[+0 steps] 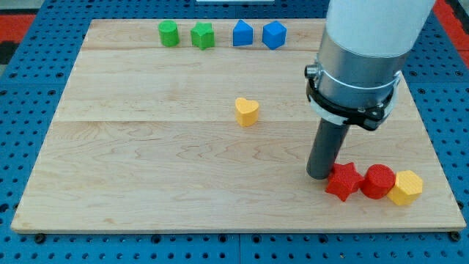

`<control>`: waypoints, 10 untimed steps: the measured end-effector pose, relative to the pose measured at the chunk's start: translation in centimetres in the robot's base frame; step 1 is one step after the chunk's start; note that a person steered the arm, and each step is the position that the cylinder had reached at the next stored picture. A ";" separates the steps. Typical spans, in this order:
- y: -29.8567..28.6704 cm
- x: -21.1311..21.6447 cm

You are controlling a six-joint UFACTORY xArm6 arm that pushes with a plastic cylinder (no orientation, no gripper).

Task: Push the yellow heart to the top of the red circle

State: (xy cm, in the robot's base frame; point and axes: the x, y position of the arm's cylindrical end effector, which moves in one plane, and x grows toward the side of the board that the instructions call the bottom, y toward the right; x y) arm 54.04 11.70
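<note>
Yellow heart [247,111] lies alone mid-board, well apart from the red circle [378,181], which sits between red star [344,181] and yellow hexagon [405,187]. My tip [319,176], a gripperless rod grasping nothing, touches the star's left, not yet behind the heart.

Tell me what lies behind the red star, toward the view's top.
Directly behind the red star stands my tip, at its upper-left edge. The rod hides the board beyond; whether they touch is unclear.

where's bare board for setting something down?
Free: the view's left half below the green blocks, and the middle band around the yellow heart. Crowded: bottom right, where my tip touches the red star beside the red circle.
</note>
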 end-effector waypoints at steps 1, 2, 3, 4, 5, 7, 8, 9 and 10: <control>1.4 0.0; 2.7 0.0; 2.8 0.0; -2.8 1.0; -11.0 2.0; -21.6 -7.3; -20.7 -12.1; -16.5 -15.2; -12.7 -14.6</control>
State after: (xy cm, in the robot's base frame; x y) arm 39.46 -1.02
